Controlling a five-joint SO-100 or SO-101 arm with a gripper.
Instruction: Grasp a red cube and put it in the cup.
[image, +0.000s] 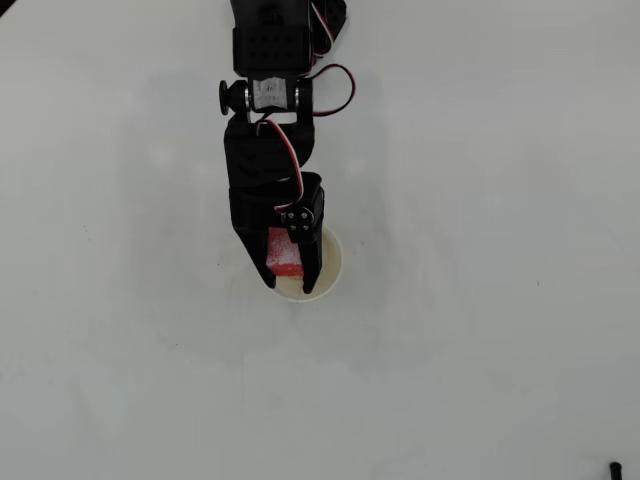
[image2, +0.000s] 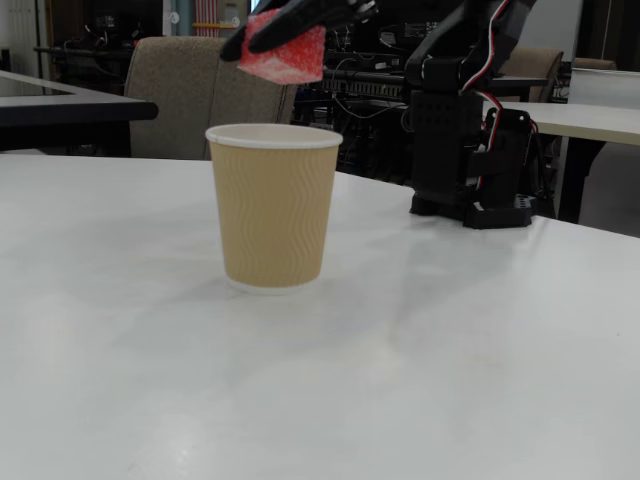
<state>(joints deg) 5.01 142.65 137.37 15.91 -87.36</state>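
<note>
Claw (image: 290, 278) clamped on red cube (image: 284, 252), held w/ fingers either side, above cup (image: 331, 268). Overhead view: cube sits over cup's 10 o'clock rim area, arm (image: 268, 150) reaching down from 12 o'clock. Fixed view: cube (image2: 285, 56) hangs clear above cup (image2: 273, 205) mouth, not touching rim, tilted a bit; claw (image2: 262, 35) dark at top edge. Cup upright on white table (image2: 450, 360), tan ribbed wall, white rim. Inside of cup: cream floor partly visible overhead at 6 o'clock, rest hidden by claw; contents can't tell.
</note>
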